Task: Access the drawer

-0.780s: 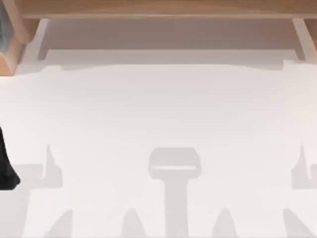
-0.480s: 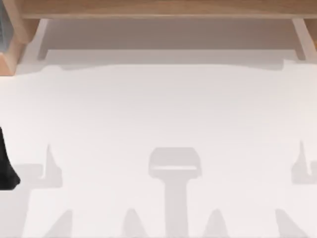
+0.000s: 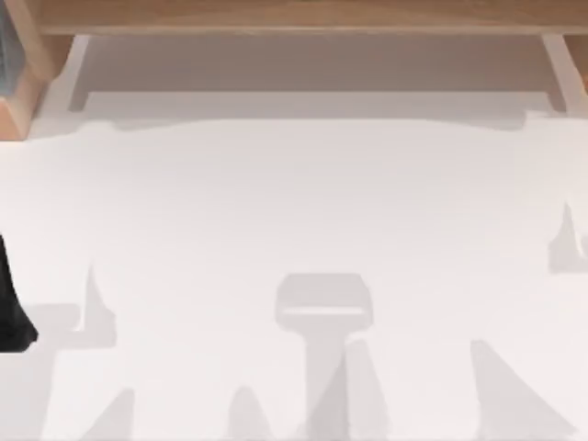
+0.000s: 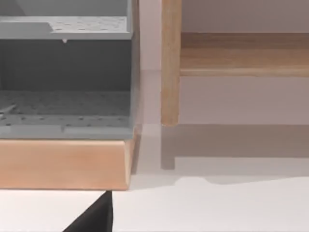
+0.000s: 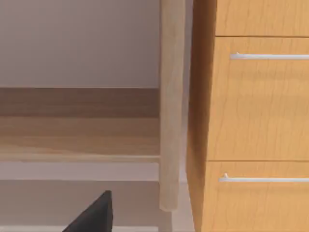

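The table [image 3: 294, 202] looks smooth, matt white. The shelf [image 3: 294, 14] along its far edge is light, grained wood, as is the drawer cabinet [image 5: 256, 101], whose handles [image 5: 268, 56] look like pale polished metal. The grey unit [image 4: 65, 72] has speckled, perforated-looking matt panels.

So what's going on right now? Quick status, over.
Left arm parked at table's left edge. Right gripper faces drawer cabinet, not touching; drawers shut, handles free. Nothing in the way.
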`<state>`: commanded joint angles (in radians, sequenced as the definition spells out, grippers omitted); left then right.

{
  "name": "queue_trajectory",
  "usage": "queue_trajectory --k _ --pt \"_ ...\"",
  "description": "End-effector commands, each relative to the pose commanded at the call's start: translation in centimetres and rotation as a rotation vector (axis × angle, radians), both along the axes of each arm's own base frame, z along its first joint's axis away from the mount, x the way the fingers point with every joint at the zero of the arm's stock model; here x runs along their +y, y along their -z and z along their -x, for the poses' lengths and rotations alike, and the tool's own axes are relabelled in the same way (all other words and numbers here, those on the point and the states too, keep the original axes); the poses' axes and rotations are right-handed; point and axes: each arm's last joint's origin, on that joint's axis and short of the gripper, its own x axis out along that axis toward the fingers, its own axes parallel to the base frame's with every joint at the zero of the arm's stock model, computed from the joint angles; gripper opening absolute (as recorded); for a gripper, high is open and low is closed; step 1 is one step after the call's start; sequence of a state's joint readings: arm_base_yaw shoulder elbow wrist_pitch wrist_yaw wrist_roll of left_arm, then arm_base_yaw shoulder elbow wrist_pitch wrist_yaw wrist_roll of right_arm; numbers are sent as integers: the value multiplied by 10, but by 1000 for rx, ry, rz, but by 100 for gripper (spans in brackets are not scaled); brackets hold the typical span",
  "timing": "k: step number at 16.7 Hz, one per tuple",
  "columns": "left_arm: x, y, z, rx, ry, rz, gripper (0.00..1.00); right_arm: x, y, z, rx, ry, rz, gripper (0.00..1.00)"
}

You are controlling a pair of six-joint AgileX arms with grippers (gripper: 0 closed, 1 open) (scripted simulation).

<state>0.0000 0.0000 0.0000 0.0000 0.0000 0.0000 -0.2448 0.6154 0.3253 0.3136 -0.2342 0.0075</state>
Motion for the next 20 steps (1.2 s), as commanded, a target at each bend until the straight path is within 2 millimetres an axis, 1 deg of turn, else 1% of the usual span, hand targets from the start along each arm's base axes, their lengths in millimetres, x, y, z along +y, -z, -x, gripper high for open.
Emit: queue_trajectory --k 3,5,7,10,16,18,20 --pt "0 0 0 0 0 0 100 -22 -14 -32 12 0 -3 100" --pt "0 0 0 0 0 0 100 -37 -18 -50 19 -3 -6 100" --pt "0 0 0 0 0 0 100 -49 -19 -64 22 -5 -7 100" --pt "0 0 0 0 0 0 100 -57 -20 -73 20 -7 -7 100" --pt "0 0 0 0 0 0 100 -57 -19 -74 20 -10 5 100" --pt "0 0 0 0 0 0 100 -62 -20 -84 12 -10 64 100" --pt "0 0 0 0 0 0 100 -71 -18 -100 7 -6 163 100"
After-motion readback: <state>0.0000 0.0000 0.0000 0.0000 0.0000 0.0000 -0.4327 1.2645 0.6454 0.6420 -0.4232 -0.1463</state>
